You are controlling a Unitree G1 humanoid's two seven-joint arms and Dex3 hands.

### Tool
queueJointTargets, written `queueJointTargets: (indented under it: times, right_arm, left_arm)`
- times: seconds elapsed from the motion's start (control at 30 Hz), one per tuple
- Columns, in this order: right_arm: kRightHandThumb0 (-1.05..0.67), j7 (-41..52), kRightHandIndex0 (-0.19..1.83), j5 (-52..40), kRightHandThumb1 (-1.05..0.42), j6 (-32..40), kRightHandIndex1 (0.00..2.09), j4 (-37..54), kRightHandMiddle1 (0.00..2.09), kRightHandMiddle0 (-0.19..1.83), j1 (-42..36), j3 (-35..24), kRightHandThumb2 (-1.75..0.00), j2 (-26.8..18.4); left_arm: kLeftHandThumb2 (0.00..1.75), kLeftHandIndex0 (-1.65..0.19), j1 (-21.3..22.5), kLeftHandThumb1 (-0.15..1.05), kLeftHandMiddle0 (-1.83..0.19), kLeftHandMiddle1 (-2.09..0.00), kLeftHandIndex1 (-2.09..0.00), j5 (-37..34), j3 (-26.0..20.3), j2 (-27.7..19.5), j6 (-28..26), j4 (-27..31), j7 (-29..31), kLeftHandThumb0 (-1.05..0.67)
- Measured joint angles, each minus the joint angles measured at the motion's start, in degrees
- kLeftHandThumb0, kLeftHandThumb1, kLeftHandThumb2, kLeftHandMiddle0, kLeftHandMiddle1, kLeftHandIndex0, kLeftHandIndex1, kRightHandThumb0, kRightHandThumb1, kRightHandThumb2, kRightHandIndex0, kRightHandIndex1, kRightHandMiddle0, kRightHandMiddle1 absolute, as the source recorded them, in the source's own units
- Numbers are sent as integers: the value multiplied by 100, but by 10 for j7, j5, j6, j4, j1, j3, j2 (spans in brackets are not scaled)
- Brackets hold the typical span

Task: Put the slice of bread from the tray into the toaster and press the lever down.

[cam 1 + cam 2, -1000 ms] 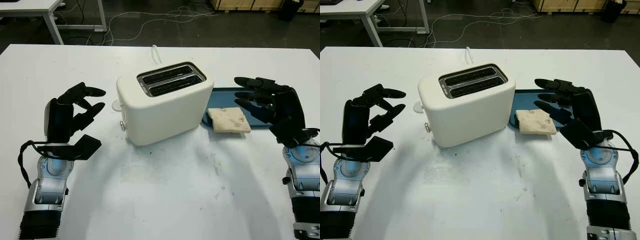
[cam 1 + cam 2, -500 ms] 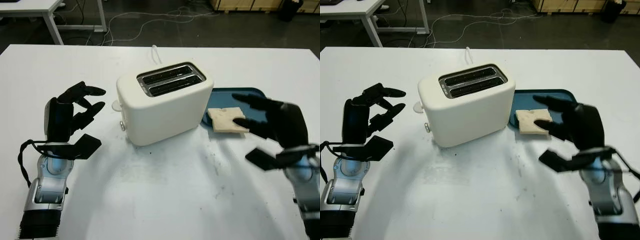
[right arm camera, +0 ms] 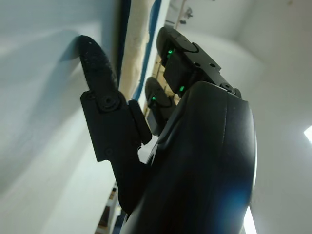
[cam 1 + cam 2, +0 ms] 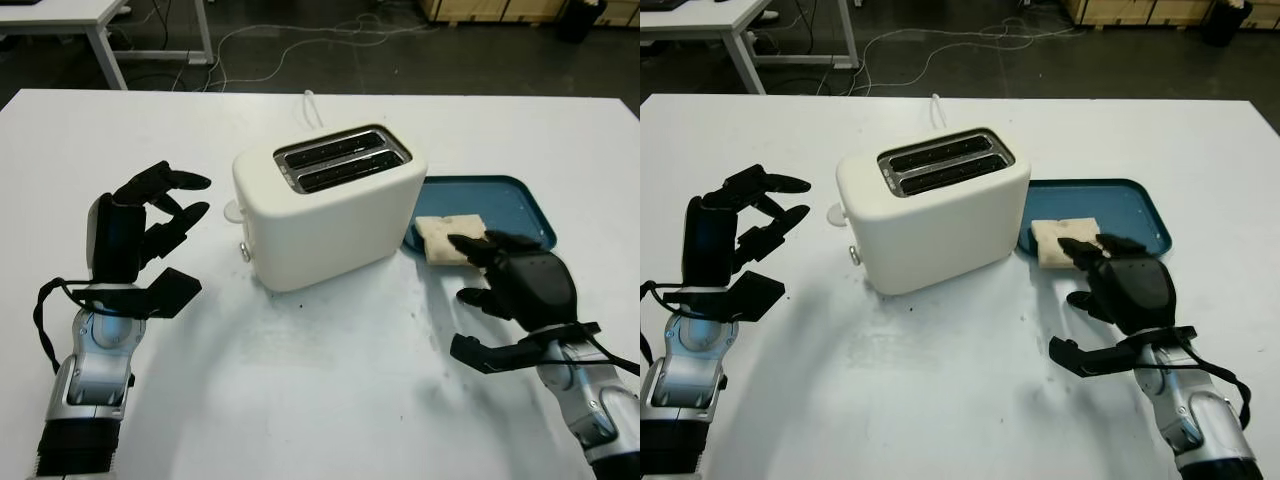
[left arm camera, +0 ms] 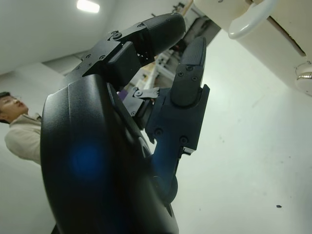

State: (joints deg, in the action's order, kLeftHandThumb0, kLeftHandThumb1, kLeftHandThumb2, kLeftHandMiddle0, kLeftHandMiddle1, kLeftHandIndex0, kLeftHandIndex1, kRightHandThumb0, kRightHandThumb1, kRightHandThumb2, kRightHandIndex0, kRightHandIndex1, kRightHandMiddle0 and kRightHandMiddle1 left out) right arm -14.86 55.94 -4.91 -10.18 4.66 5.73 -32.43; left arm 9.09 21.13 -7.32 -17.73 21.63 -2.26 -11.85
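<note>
Low in the frame's right, the right hand [image 4: 515, 285] reaches over the near edge of the bread slice [image 4: 447, 236], fingers [image 4: 470, 243] open, gripping nothing; at lower left the left hand [image 4: 140, 235] hovers open. The slice lies at the blue tray's [image 4: 510, 200] near-left corner on the tabletop [image 4: 330, 380], beside the toaster [image 4: 330, 205]; it looks light, soft and crushable, best pinched gently across its flat faces

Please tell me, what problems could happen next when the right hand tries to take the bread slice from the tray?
1. The bread slice overhangs the near rim of the blue tray; the right hand, open and low beside it, may push it instead of gripping it.
2. The white toaster stands close to the tray, so a lifted slice could hit its side.
3. The left hand is open, apart from the toaster, so nothing steadies it.
</note>
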Motion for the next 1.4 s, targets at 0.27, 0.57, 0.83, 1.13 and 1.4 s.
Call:
queueJointTargets:
  times: [0.27, 0.57, 0.83, 1.13, 1.4]
  right_arm:
    - [-47, -77, 49, 27, -76, 21, 2, -89, 1, 46, 64, 60, 0, -13]
    - [-33, -130, 69, 30, -82, 28, 9, -127, 6, 62, 89, 93, -2, -17]
    - [-38, -215, 74, 35, -92, 16, 167, -163, 126, 70, 94, 116, -16, -30]
    - [-44, -237, 82, 41, -92, 15, 175, -170, 155, 64, 103, 140, -27, -48]
    - [-40, -263, 80, 43, -92, 15, 175, -177, 169, 57, 106, 148, -18, -49]
  left_arm:
    - [4, -76, 0, 92, -71, -142, -78, -1, 1, 0, 2, 0, 2, -34]
    - [4, -76, 0, 92, -69, -150, -79, 0, 2, 0, 7, -3, -3, -34]
    - [6, -75, 0, 92, -68, -150, -80, 1, 3, 0, 7, -3, -2, -35]
    - [5, -75, 0, 92, -68, -150, -81, 1, 5, 0, 6, -3, -3, -35]
    - [6, -74, 0, 92, -67, -150, -81, 1, 8, 0, 6, -3, -4, -34]
